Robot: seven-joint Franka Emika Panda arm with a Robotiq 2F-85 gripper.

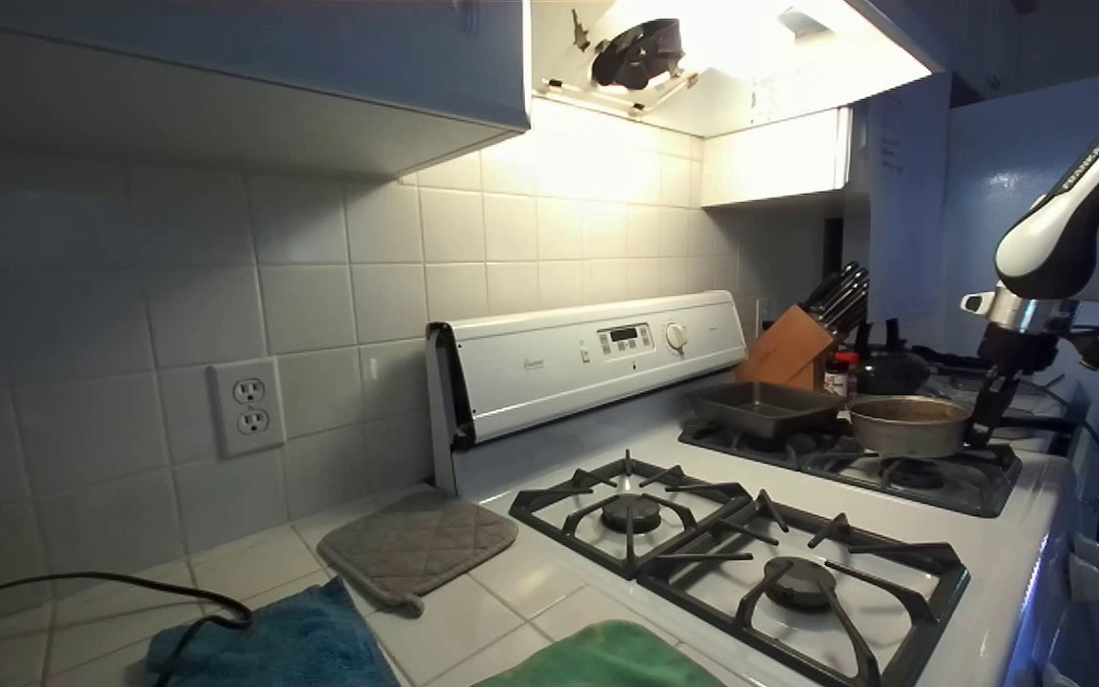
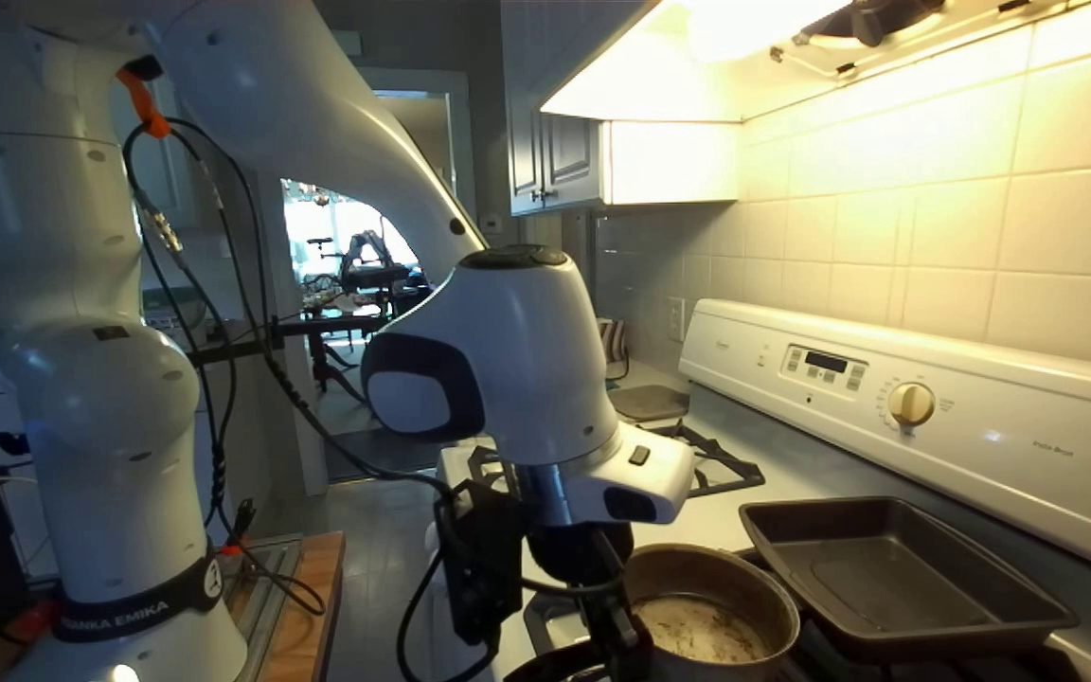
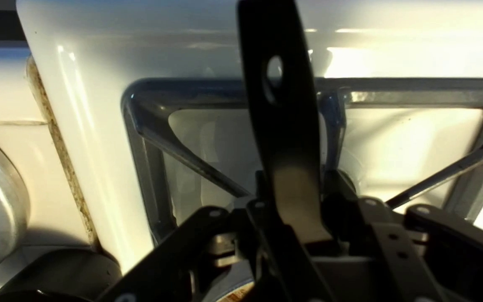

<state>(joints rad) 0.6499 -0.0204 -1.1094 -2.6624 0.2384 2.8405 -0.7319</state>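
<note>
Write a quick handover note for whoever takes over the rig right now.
Gripper: closed on the black handle of the pot.
Pot: upright over a front stove burner, beside the baking pan; I can't tell if it's resting or lifted.
Done: the handle is gripped.
Left: releasing the handle, probably best only once the pot is surely supported.
</note>
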